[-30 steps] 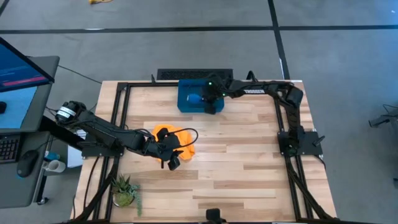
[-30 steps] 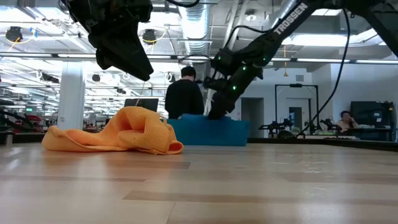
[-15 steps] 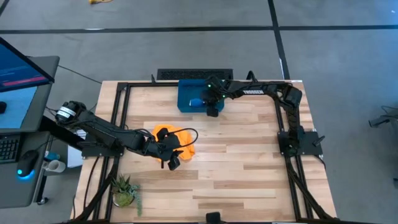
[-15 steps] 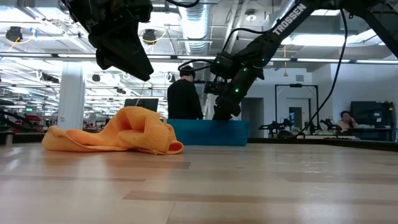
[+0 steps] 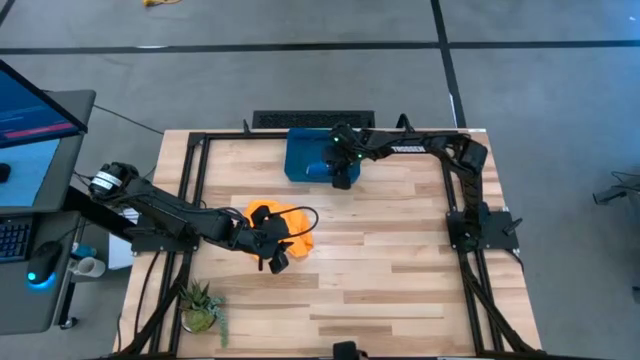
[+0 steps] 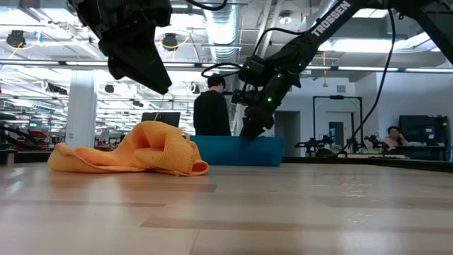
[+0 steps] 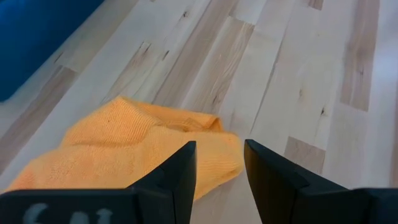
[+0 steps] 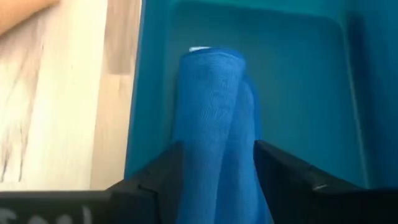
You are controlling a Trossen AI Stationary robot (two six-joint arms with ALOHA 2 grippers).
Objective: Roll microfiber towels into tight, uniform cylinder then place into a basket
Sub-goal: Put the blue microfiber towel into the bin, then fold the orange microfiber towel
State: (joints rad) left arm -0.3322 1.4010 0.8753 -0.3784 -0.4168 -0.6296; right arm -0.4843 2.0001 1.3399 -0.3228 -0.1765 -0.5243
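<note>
Basket [image 5: 300, 160] at twelve o'clock takes my right gripper [image 8: 217, 158], fingers around the rolled blue towel [image 8: 211, 118] to seat it. Left gripper [image 7: 221, 165] hangs open over the crumpled orange towel [image 7: 124, 149], next for rolling.

The yellow-orange microfiber towel [image 5: 280, 226] lies crumpled and unrolled on the tabletop [image 5: 400, 280], bunched into a loose heap with one corner spread flat. The blue microfiber towel [image 8: 214, 118] is rolled into a cylinder and lies inside the dark blue basket [image 5: 303, 157], which sits at the tabletop's far edge.
</note>
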